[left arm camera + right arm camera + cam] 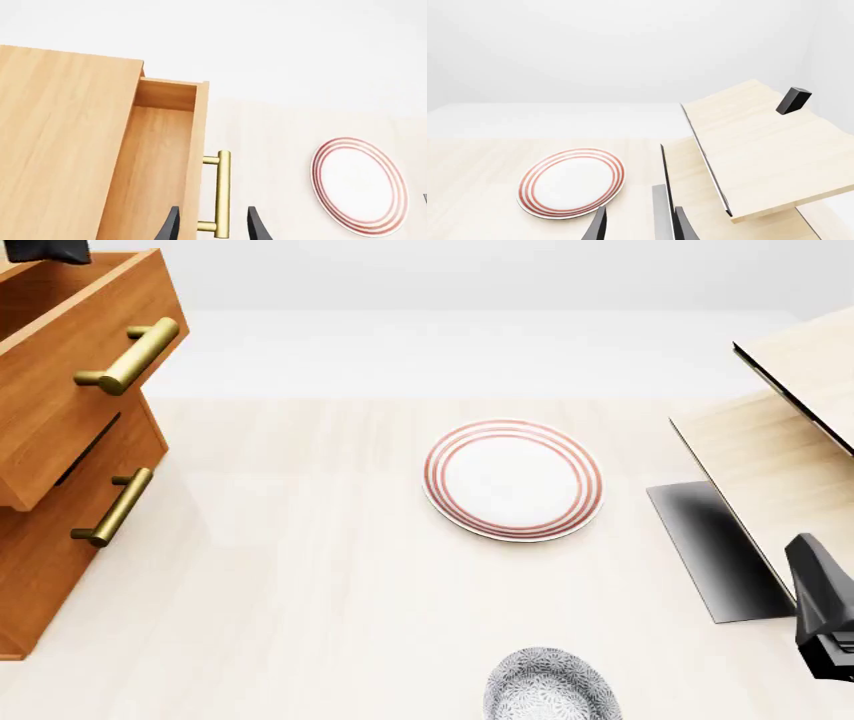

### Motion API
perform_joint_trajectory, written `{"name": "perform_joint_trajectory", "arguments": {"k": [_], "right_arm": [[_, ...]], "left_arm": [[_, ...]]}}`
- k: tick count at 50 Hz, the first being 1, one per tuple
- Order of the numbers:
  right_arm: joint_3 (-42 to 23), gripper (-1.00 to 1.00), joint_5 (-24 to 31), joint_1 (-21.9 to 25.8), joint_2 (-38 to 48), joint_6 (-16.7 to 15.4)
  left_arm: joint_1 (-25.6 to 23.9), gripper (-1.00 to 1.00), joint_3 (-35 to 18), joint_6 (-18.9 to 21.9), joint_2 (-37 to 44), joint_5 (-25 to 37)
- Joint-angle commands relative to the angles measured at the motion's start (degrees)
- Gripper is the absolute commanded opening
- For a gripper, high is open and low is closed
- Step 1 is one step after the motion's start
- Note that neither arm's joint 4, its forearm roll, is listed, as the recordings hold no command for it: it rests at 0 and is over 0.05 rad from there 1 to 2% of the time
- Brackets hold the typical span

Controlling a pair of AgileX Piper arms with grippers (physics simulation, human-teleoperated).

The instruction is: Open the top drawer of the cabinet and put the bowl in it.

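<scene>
While its dark fingers stand spread on either side of the brass handle, the left gripper faces the pulled-out top drawer of the cabinet. The right gripper is parted and empty. The bowl sits near the table's front edge, below the red-ringed plate.

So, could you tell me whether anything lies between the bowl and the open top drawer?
Nothing visible does. The bowl sits near the table's front edge, the plate lies farther back and off that line, and bare tabletop leads left to the pulled-out top drawer.
</scene>
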Motion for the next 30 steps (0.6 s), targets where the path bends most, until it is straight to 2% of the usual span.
{"name": "perform_joint_trajectory", "arguments": {"k": [1,30], "right_arm": [[0.0,1.00,0.0,0.0,-0.1,0.0],[0.0,1.00,0.0,0.0,-0.1,0.0]], "left_arm": [[0.8,1.00,2.5,-0.1,0.2,-2.0],[1.5,1.00,7.5,-0.1,0.5,-5.6]]}}
